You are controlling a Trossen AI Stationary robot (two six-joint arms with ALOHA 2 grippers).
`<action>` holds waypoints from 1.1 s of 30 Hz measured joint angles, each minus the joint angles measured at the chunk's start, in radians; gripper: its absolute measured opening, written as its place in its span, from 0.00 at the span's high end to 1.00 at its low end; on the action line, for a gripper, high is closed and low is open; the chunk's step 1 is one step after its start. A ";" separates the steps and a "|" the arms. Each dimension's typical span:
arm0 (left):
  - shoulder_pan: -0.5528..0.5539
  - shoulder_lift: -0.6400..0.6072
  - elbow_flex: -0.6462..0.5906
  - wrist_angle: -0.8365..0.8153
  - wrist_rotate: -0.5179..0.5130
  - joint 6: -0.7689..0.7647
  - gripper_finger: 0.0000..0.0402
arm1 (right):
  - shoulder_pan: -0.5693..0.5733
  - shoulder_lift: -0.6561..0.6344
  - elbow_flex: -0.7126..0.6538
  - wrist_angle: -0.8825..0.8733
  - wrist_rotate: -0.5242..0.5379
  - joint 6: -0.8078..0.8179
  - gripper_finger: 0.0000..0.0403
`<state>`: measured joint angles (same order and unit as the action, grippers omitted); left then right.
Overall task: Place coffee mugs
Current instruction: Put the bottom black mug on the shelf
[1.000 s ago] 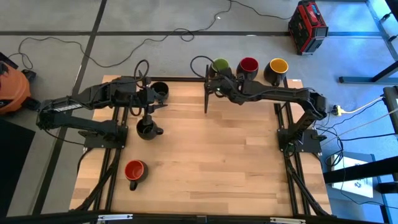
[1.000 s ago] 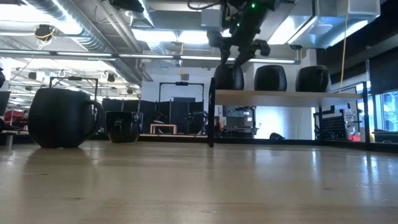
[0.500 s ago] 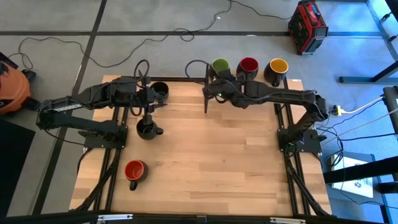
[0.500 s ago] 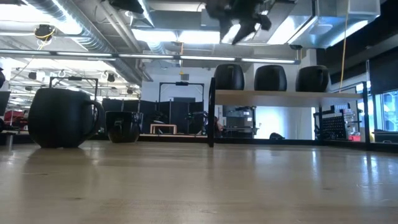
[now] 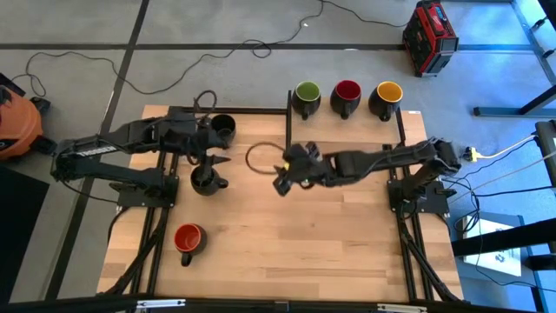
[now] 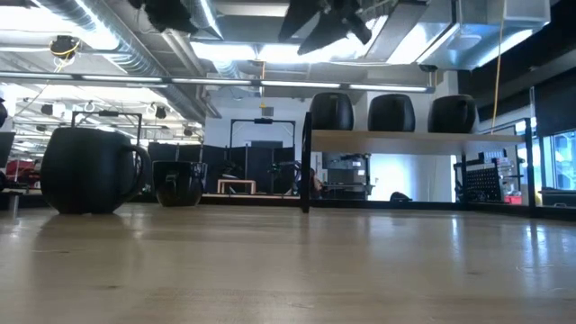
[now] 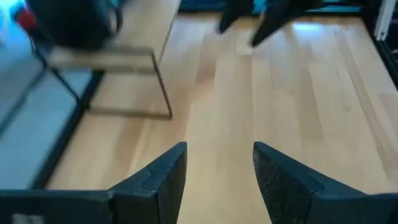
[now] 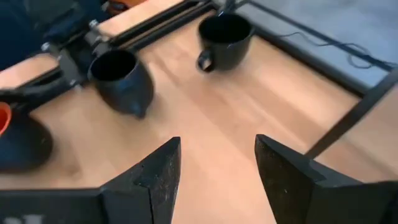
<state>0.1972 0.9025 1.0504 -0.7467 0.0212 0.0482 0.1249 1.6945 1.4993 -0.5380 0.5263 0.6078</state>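
Three mugs stand on a raised shelf beyond the table's far edge: green inside (image 5: 307, 94), red inside (image 5: 347, 93) and yellow inside (image 5: 387, 94). On the table's left part stand a black mug (image 5: 223, 127) near the far edge, a second black mug (image 5: 204, 180) and a red-inside mug (image 5: 188, 239) toward the near edge. My right gripper (image 5: 280, 180) (image 8: 217, 155) hangs open above the table's middle, pointing left at the two black mugs (image 8: 227, 34) (image 8: 121, 78). My left gripper (image 5: 222, 153) (image 7: 219, 163) is open, between and above the two black mugs.
The shelf (image 6: 423, 137) rests on thin black posts (image 5: 287, 130) at the table's far edge. A cable loop (image 5: 261, 156) hangs by my right arm. The table's right and near parts are bare wood (image 5: 347, 235). An orange machine (image 5: 17, 122) and a red case (image 5: 429, 35) sit on the floor.
My right gripper has drawn away from the green-inside mug on the shelf and swung toward the table's near-left, ending above the middle of the table and facing the black mugs. The green-inside mug stays upright on the shelf.
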 joint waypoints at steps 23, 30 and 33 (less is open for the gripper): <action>-0.111 0.200 -0.002 -0.522 -0.016 -0.572 0.55 | 0.193 0.000 -0.179 0.114 -0.039 0.038 0.52; -0.204 0.229 -0.078 -0.453 -0.014 -0.623 0.55 | 0.240 0.000 -0.179 0.097 -0.019 0.039 0.52; -0.231 0.210 -0.106 -0.453 -0.040 -0.661 0.55 | 0.261 0.000 -0.179 0.075 0.026 0.047 0.52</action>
<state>-0.0340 1.1127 0.9442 -1.1993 -0.0191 -0.6127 0.3858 1.6943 1.3201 -0.4625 0.5526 0.6544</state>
